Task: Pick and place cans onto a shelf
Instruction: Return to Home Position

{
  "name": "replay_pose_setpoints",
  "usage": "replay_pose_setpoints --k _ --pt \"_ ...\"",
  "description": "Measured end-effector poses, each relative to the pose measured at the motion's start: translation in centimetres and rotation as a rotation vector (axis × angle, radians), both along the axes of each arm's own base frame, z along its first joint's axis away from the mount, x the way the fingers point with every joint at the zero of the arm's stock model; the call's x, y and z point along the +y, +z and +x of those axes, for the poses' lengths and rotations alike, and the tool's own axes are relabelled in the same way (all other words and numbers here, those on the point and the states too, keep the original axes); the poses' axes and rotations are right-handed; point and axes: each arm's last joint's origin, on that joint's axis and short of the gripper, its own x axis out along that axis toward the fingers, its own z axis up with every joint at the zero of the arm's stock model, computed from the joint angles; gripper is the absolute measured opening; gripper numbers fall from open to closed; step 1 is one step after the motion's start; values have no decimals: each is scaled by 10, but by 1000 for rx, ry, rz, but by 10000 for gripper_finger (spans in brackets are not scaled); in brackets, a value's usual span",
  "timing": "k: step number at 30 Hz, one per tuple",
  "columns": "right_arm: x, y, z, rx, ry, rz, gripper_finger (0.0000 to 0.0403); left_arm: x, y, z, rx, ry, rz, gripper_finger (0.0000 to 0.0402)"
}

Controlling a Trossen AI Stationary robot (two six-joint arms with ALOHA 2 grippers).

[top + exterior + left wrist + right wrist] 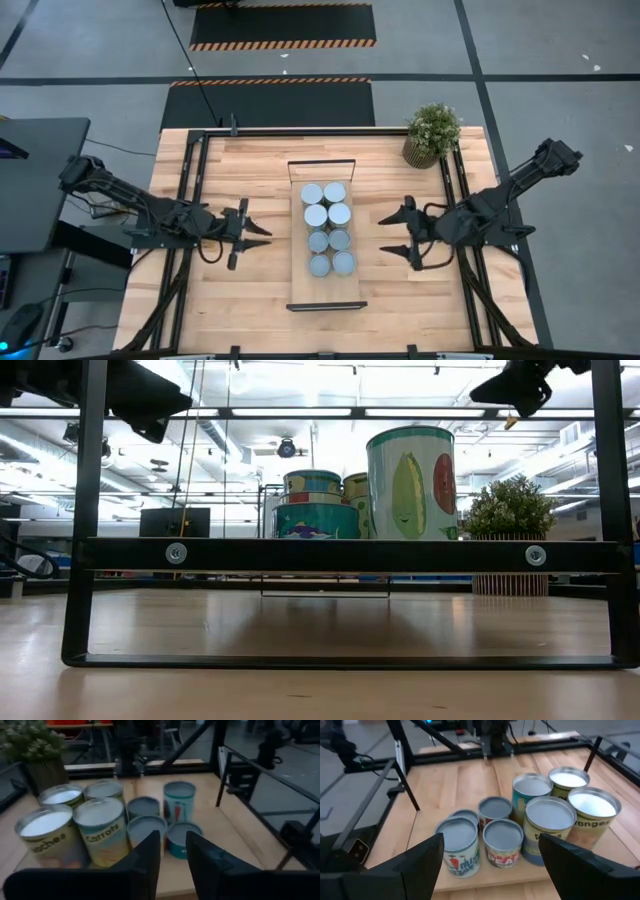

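Cans [316,215], eight small round tins with silvery-grey lids, stand upright on the long narrow light-wood shelf [325,292] with thin black metal end frames, which lies in the middle of the wooden tabletop [240,160]. In the high view they form two columns of four, packed close together. They fill the far and middle part of the board, and only the near end is bare.

The left wrist view shows two taller yellow cans at one end of the group, one labelled "Carrots" [102,832], with shorter grey-topped and teal-sided ones beyond. From table height, a tall can printed with corn and a tomato [410,482] rises above the shelf's near black crossbar [350,554].

The left gripper [265,238] hovers over the tabletop to the left of the shelf, well apart from the cans. It points towards them, its jaws only narrowly parted and holding nothing. The right gripper [384,235] hangs on the opposite side, also facing the cans and clear of them, its jaws spread wide and empty.

A small green potted plant [432,135] sits at the tabletop's far right corner.
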Motion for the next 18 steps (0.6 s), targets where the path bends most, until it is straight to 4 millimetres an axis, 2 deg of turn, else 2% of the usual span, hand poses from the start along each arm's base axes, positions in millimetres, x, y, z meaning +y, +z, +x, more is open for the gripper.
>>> replay_pose_setpoints --k 3,10,14,18 --pt "-8 -1 -12 -36 6 2 332 1 2 -2 -15 48 17 88" --pt "-26 0 -37 -129 -3 31 332 16 21 -14 -132 106 44 39" --pt "-32 1 -46 -161 0 32 332 26 25 -20 -148 136 67 8" --pt "-36 4 -50 -180 11 12 332 38 27 -26 -152 206 70 6"
